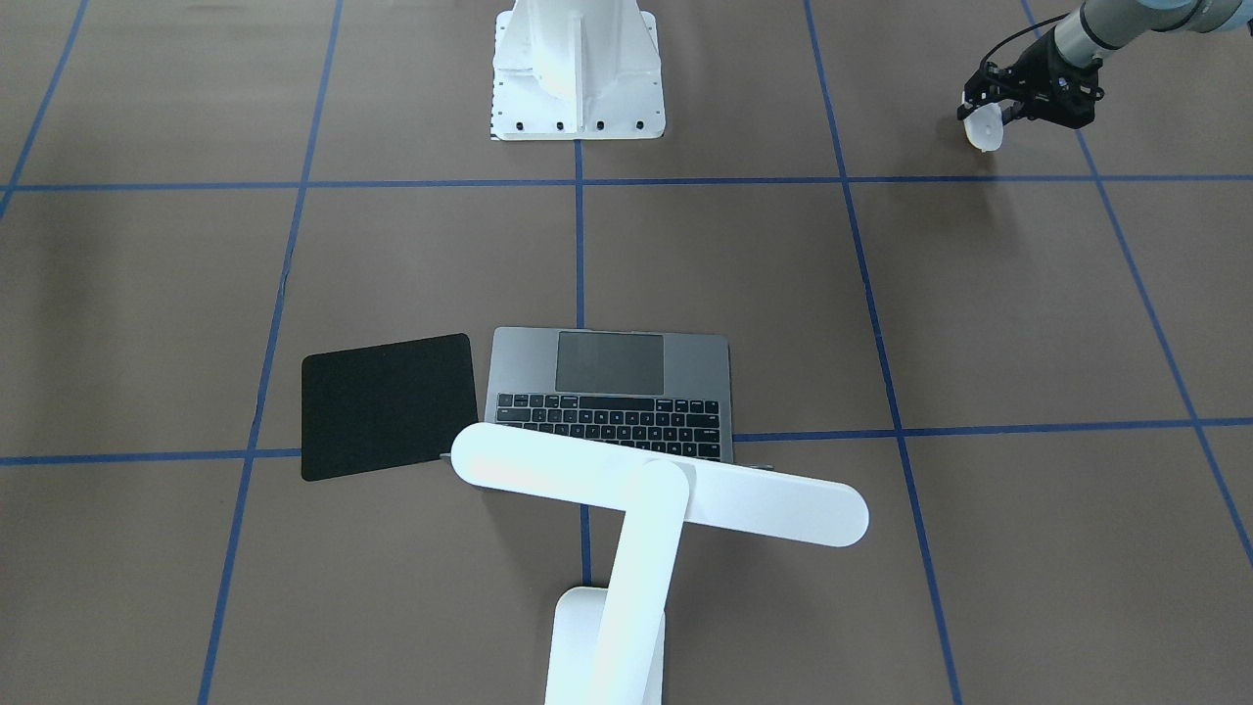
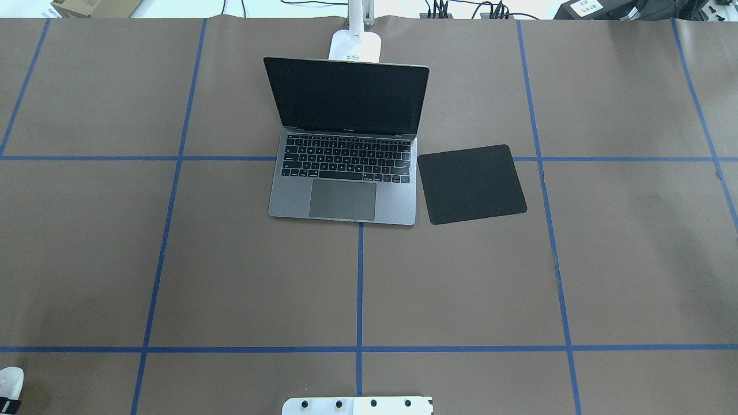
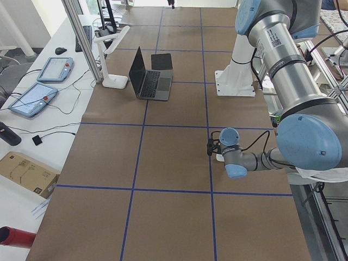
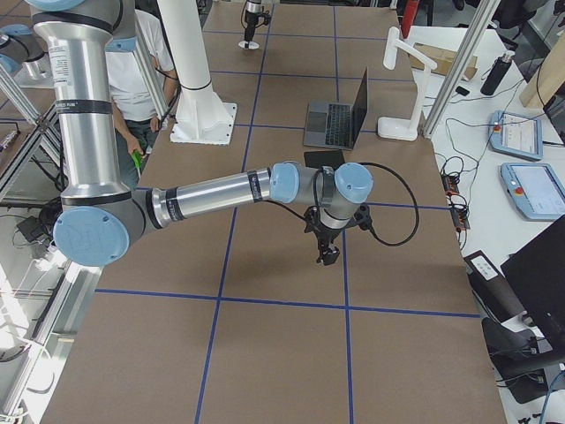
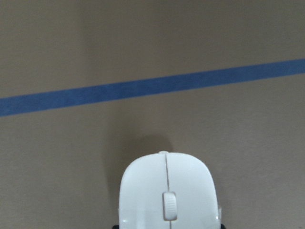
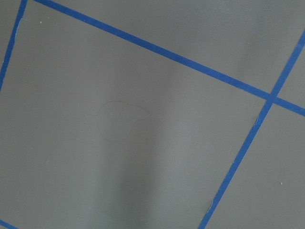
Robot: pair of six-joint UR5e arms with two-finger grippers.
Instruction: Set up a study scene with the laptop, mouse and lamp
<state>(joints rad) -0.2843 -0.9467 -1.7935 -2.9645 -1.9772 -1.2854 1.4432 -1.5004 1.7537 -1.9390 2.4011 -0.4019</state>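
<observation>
Left gripper clamps the mouse.
Seen from overhead, the open laptop sits centre, with the lamp at 12 o'clock, the pad at 3 o'clock and the mouse far off at 8 o'clock. Right gripper's opening: cannot tell.

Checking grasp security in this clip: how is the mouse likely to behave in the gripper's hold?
The mouse looks smooth and rounded, so it may slip between the fingers of the left gripper. It is small and thin-shelled, so it is probably light and stiff.
</observation>
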